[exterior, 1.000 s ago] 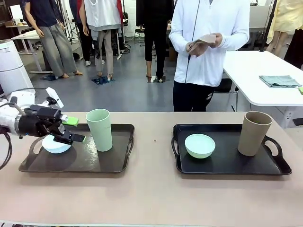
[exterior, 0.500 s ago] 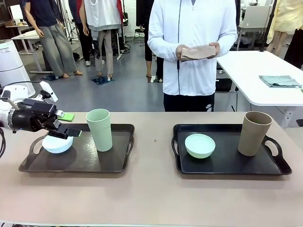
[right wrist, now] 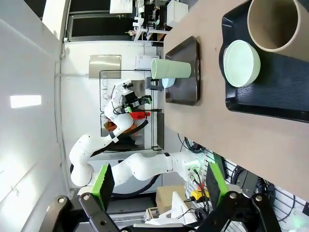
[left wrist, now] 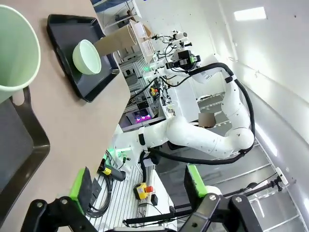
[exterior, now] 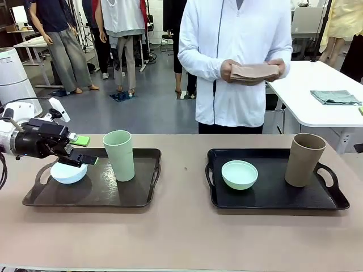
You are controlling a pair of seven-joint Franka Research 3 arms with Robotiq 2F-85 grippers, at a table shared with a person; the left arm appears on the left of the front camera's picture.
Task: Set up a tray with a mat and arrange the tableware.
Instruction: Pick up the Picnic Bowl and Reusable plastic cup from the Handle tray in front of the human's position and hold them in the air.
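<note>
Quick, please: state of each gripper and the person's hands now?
Left gripper: open, empty.
Right gripper: open, empty.
Person's hands: holding a folded brown cloth.

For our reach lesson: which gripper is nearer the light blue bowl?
Left. The left gripper is held open closer to the light blue bowl; the right gripper sits well off, beyond the other tray.

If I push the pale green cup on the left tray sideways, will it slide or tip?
Likely tips rather than slides if pushed high: the pale green cup is tall, upright and narrower at its base on the left tray. Its matte, plastic-looking wall suggests light and stiff. Once down, its taper would probably roll it in a curve.
</note>
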